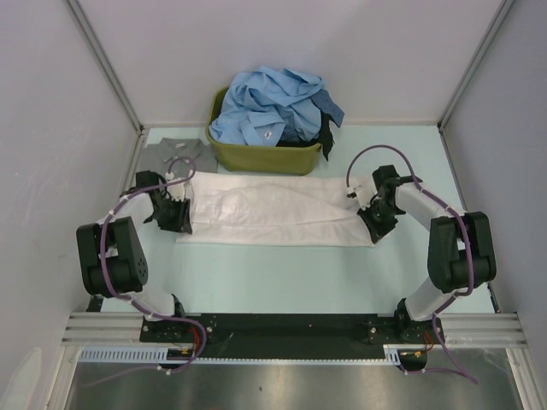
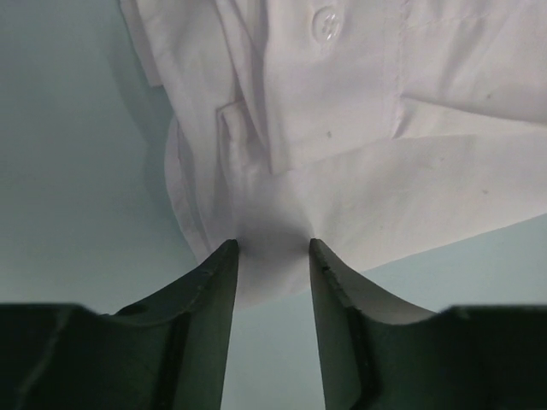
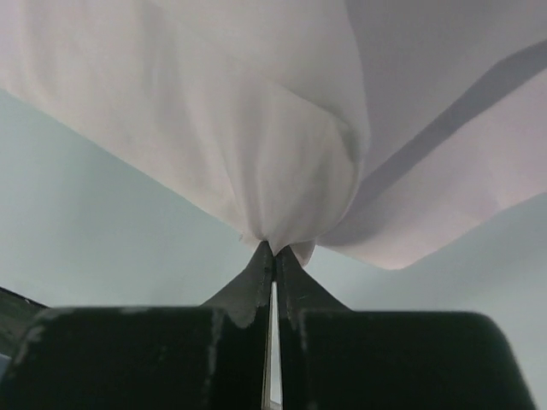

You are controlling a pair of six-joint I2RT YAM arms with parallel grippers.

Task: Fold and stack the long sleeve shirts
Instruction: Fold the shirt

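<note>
- White shirt point(image 1: 273, 209) lay flat across the middle of the bench point(image 1: 299, 282). It was folded into a long band running from the left side toward the right side.
- Left gripper point(image 1: 177, 215) sat at the left end of the band. In the left wrist view its fingers point(image 2: 214, 286) stood apart, and a rounded edge of the white cloth reached into the gap between the tips. The cloth was not pinched.
- The same view showed a placket with one button point(image 2: 326, 21) and several overlapped layers of cloth.
- Right gripper point(image 1: 374, 220) sat at the right end of the band. In the right wrist view its fingers point(image 3: 295, 286) were pressed together on a gathered point of the white cloth, which was bunched into a peak above them.
- Olive-green tub point(image 1: 256, 158) stood at the middle of the far edge, just behind the white shirt.
- Light blue shirts point(image 1: 265, 102) were heaped in the tub above its rim, with a dark shirt point(image 1: 327, 137) at the right of the heap.
- Grey shirt point(image 1: 175, 154) lay near the far left corner, against the tub's left side.
</note>
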